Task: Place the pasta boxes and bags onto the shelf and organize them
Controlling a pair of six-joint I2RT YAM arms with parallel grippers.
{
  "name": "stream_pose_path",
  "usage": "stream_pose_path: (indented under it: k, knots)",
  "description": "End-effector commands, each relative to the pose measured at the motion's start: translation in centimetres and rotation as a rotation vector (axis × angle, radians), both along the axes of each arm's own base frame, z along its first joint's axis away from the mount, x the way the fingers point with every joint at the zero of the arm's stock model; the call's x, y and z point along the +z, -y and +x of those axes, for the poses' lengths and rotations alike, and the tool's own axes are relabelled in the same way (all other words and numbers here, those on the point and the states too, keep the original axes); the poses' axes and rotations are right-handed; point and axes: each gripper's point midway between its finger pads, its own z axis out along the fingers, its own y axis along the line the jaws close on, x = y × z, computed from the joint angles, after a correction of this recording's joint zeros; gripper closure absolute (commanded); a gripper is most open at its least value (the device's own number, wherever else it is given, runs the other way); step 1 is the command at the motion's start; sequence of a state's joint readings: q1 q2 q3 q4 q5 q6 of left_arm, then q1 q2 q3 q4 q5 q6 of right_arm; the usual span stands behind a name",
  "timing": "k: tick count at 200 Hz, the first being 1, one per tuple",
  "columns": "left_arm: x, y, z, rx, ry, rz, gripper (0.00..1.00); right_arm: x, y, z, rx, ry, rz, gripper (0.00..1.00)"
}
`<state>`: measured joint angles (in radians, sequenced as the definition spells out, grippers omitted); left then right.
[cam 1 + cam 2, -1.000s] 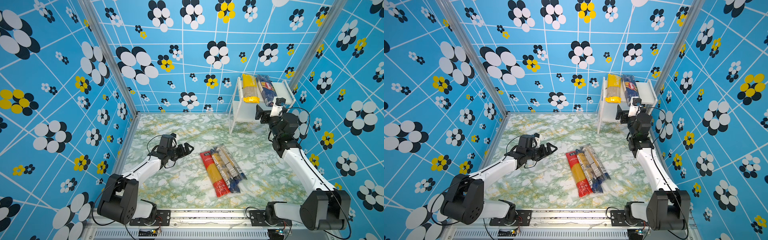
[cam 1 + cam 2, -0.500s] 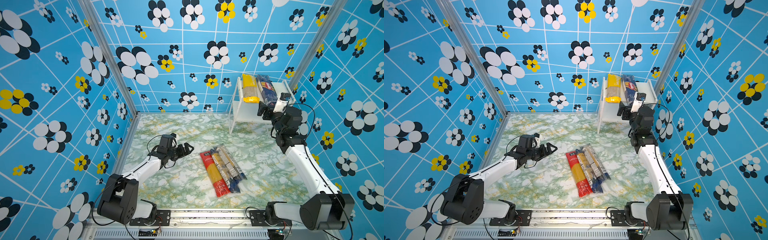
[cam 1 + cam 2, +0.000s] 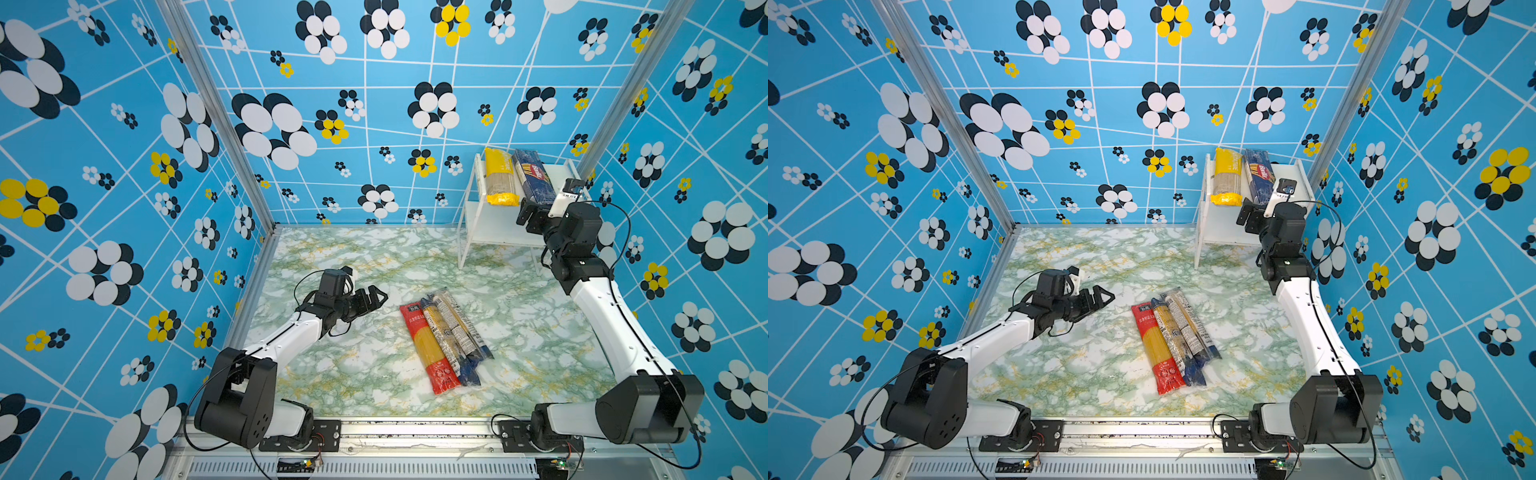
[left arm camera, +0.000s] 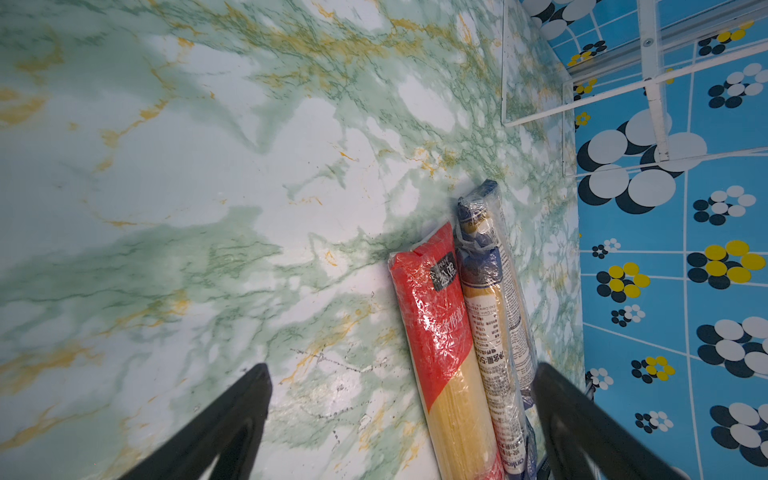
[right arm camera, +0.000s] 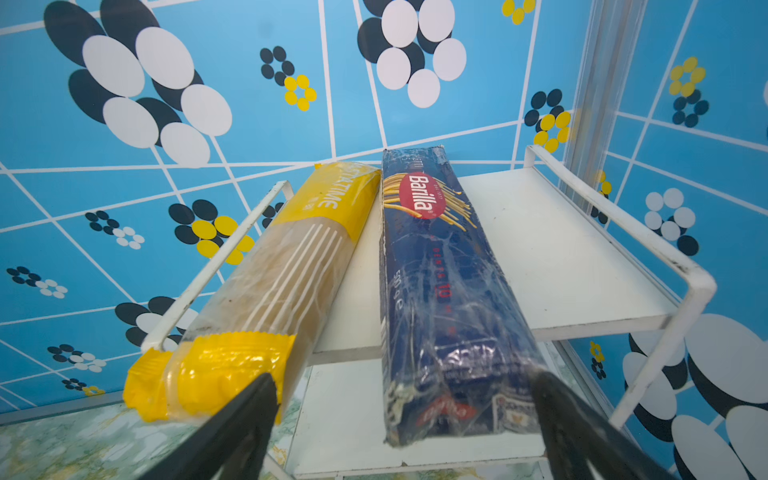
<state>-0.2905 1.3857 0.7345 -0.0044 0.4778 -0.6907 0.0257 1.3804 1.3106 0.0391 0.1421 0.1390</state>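
On the top board of the white shelf [image 3: 559, 171] [image 5: 540, 249] lie a yellow pack [image 3: 500, 176] [image 5: 282, 282] and a dark blue Barilla pack [image 3: 534, 178] [image 5: 436, 291], side by side, their near ends overhanging. My right gripper [image 3: 525, 214] [image 5: 403, 378] is open at the Barilla pack's near end, which sits between the spread fingers. A red pack [image 3: 428, 345] [image 4: 436, 324] and two clear packs with dark-blue ends [image 3: 453, 332] [image 4: 490, 316] lie together on the marble table. To their left, my left gripper [image 3: 376, 297] [image 4: 401, 370] hovers open and empty.
The shelf stands in the back right corner against the flowered walls [image 3: 665, 208]. Its lower board [image 3: 494, 226] is bare. The top board has bare room to the right of the Barilla pack. Marble tabletop [image 3: 374, 257] lies open between the floor packs and the shelf.
My right wrist has risen and swung a little to the right at the shelf's top board. The left arm and all packs have not moved.
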Motion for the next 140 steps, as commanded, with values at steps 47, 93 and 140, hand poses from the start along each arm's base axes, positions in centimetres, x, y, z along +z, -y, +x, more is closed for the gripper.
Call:
stream_pose_path:
  k: [47,93,140]
  knots:
    - [1.7,0.3,0.3,-0.009,0.044,-0.004,0.01,-1.7,-0.3,-1.0,0.011,-0.051,-0.008,0.01]
    - [1.8,0.3,0.3,-0.011,0.047,-0.002,0.01,-2.5,-1.2,-4.3,0.076,-0.04,-0.035,0.01]
    - [2.0,0.4,0.3,-0.011,0.051,-0.005,0.01,-4.3,-3.0,-8.1,0.19,-0.1,-0.06,0.01]
